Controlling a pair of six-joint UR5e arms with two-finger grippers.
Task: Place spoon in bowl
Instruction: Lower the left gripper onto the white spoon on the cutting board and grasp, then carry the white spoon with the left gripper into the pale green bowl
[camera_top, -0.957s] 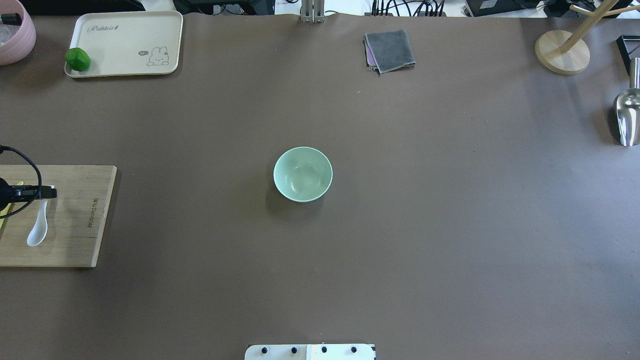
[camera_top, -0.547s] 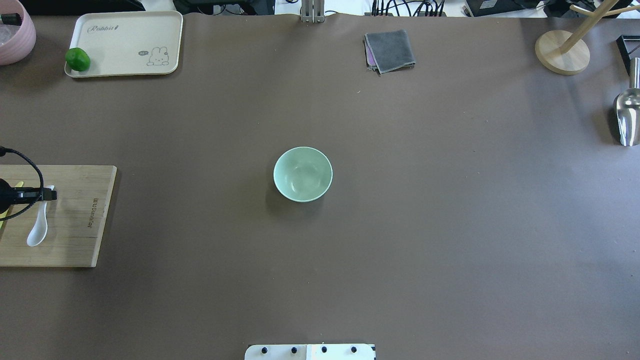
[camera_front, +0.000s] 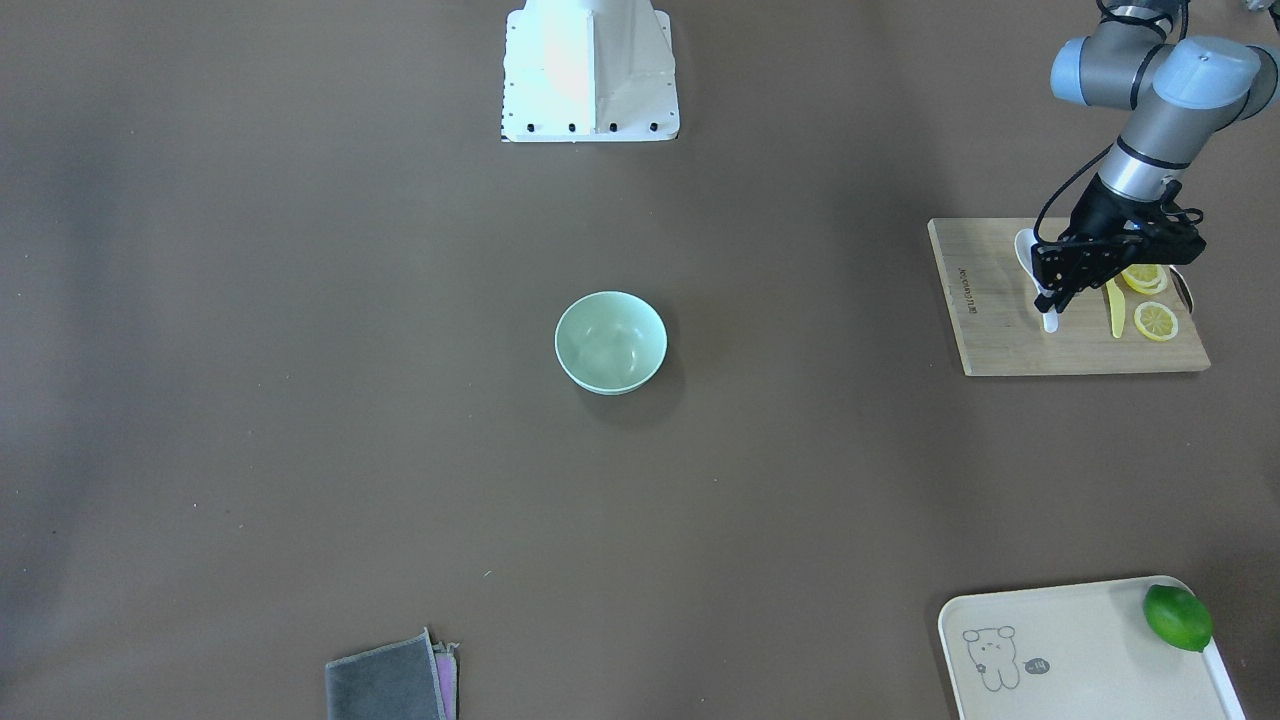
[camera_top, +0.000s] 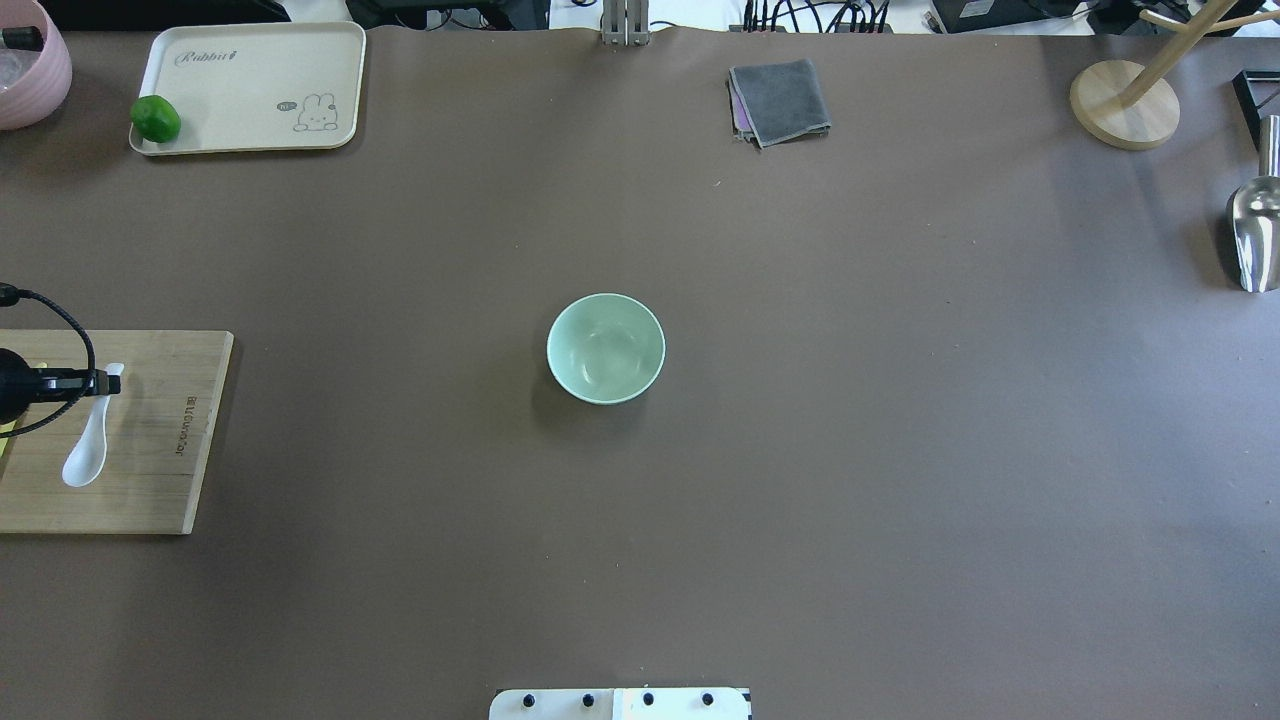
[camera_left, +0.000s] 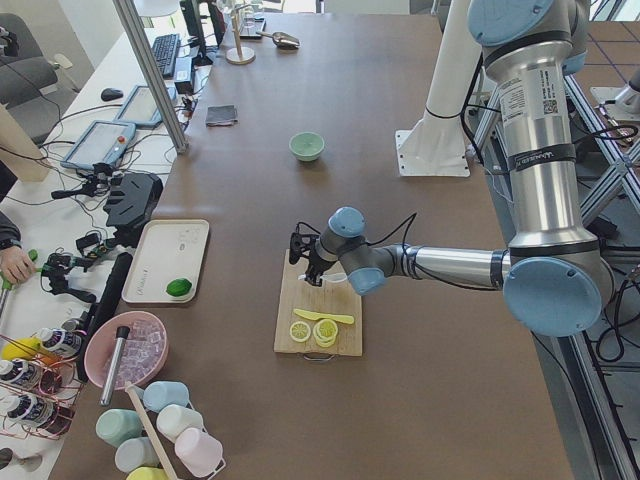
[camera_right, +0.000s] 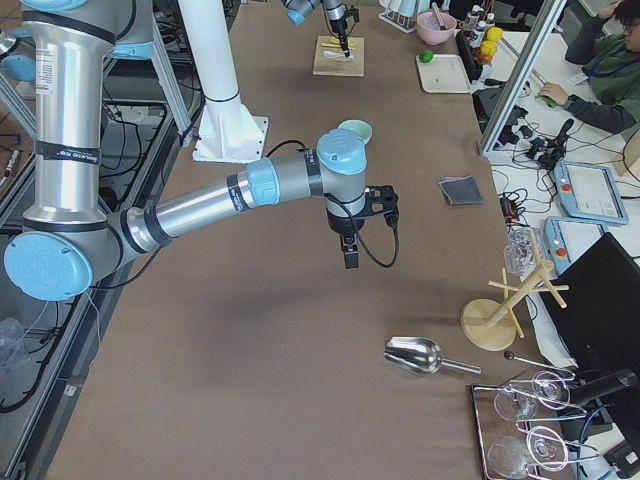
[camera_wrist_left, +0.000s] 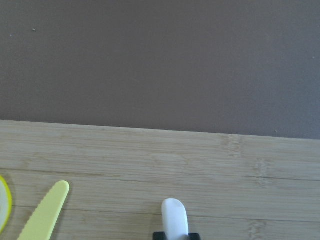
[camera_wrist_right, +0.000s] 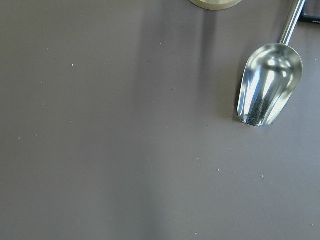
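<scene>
The left gripper (camera_top: 108, 383) is clenched on the handle of the white spoon (camera_top: 84, 456) over the cutting board (camera_top: 160, 480), near the table's left end. From the board's inner edge to the mint bowl (camera_top: 605, 348) at the centre, the brown table (camera_top: 900, 450) lies bare and wide. The right gripper (camera_right: 350, 256) hangs above the table near a metal scoop (camera_wrist_right: 267, 85); I cannot tell whether it is open or closed. The far tray (camera_top: 250, 70) reads "Rabbit"; the board's engraving is too small to read.
</scene>
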